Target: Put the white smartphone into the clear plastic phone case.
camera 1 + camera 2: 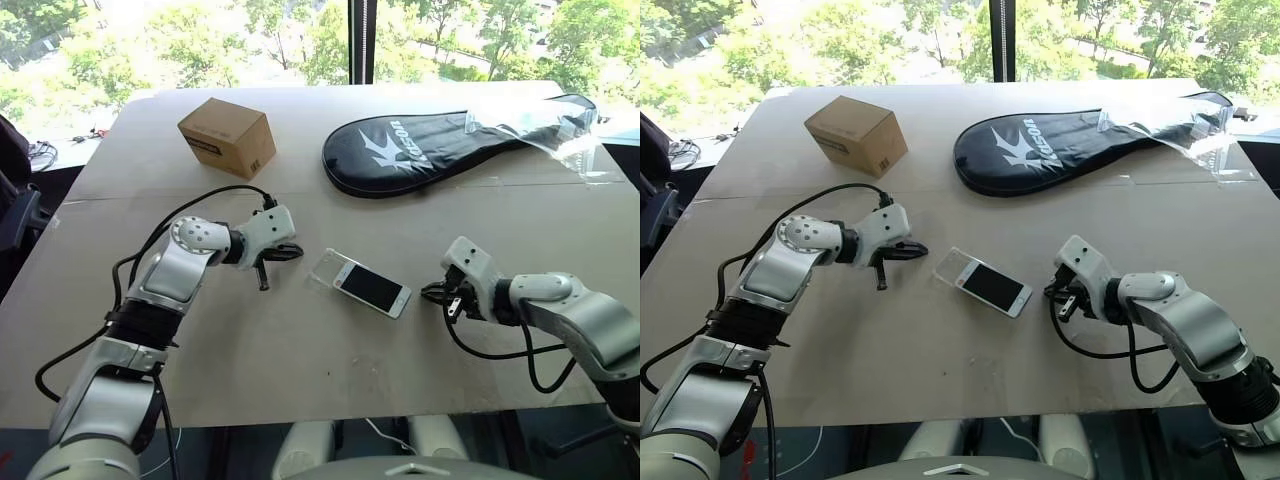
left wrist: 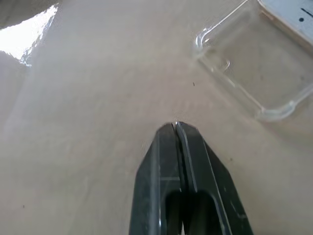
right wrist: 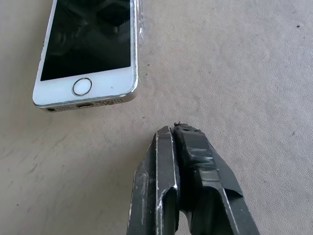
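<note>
Flat between both closed, empty pincers, left pincer [image 1: 290, 251] and right pincer [image 1: 432, 292], lies the white smartphone [image 1: 372, 287].

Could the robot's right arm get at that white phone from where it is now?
Probably yes. The right gripper is shut and empty beside the white smartphone's home-button end, with only bare table between them. It would have to open first.

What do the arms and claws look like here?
Silver-grey rounded arm shells with black joint bands and white wrist housings. Loose black cables loop along both forearms. The left claw and the right claw each have two black tapered fingers; the right's look tape-wrapped.
</note>
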